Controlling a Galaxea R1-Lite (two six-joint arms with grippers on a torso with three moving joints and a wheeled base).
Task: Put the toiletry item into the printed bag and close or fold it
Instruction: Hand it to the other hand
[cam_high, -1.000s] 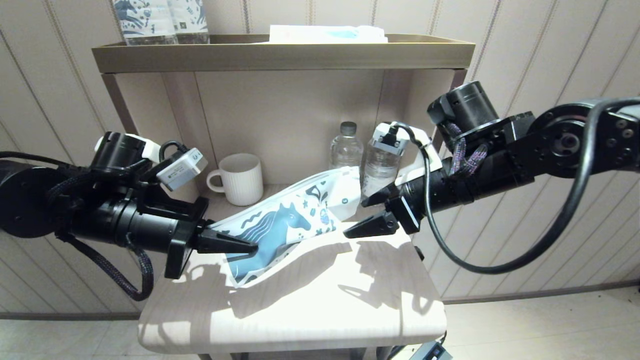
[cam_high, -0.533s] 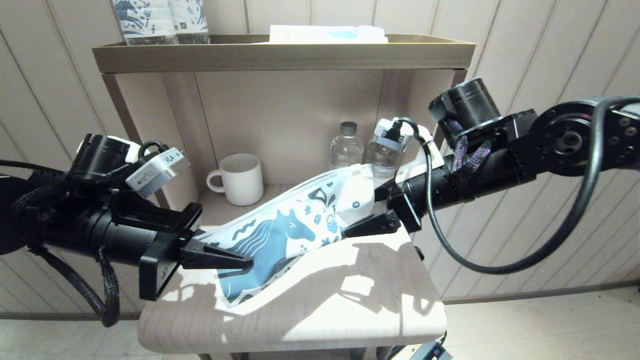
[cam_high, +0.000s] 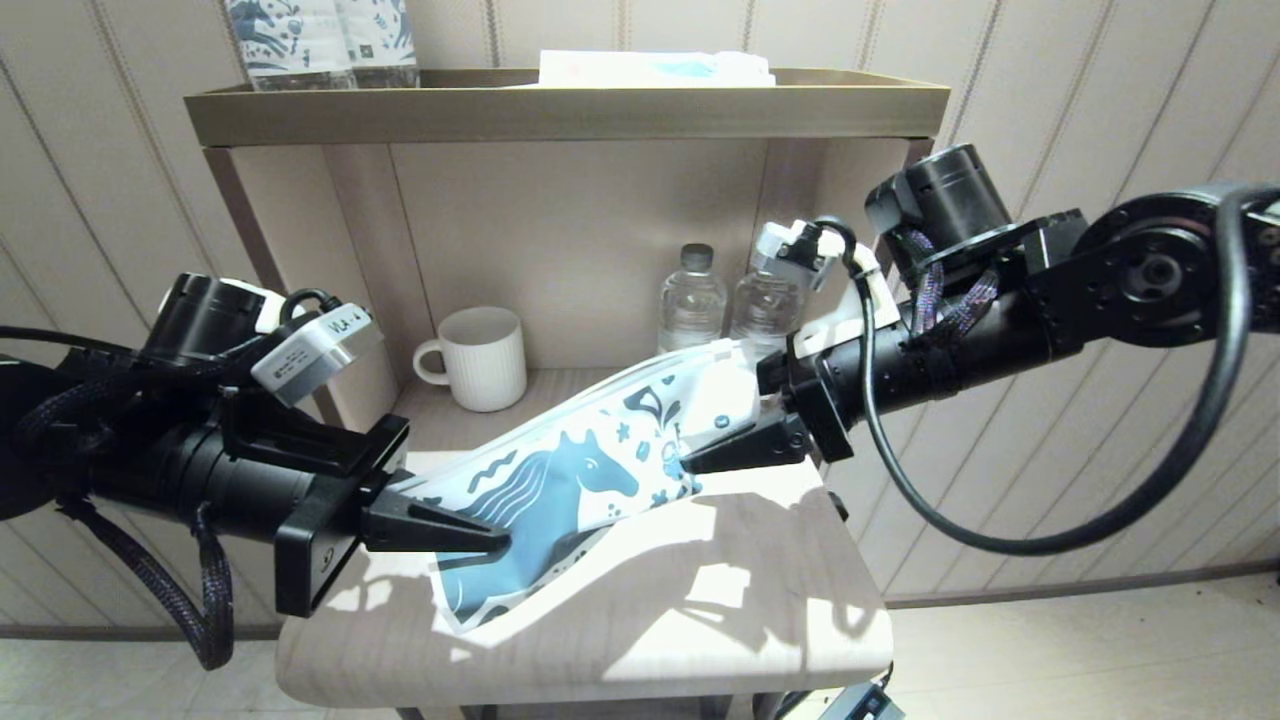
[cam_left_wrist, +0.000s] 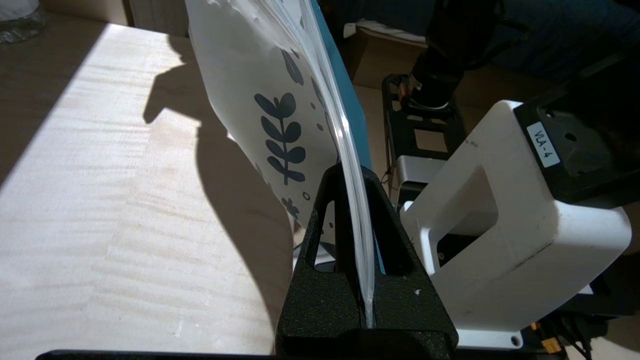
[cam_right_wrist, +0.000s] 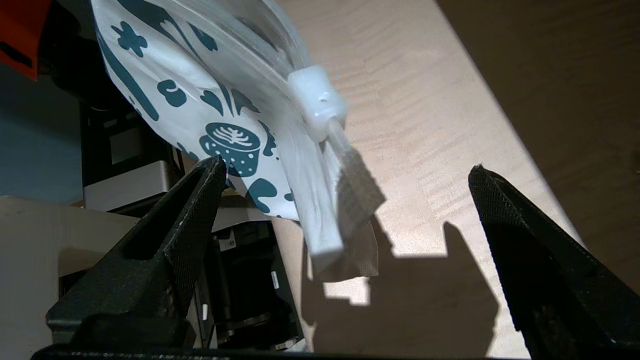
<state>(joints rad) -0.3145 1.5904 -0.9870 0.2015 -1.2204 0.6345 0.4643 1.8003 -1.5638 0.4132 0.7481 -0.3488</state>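
While left tool (cam_left_wrist: 357, 240) pinches printed bag (cam_high: 590, 465) edge, right tool (cam_right_wrist: 345, 240) gapes.

We cannot see the toothbrush anywhere; whether it lies inside the printed bag (cam_high: 590, 470) cannot be told, since the bag's printed wall is opaque. The bag's lower end is covered by the left gripper (cam_high: 495, 530), whose fingers clamp its edge. At the bag's upper end, the right gripper (cam_high: 730, 425) shows only one finger (cam_high: 740, 447) in the head view; the other is behind the bag. Above the bag, on the shelf top (cam_high: 560, 110), two printed packs (cam_high: 320, 40) are cut off by the frame's edge.
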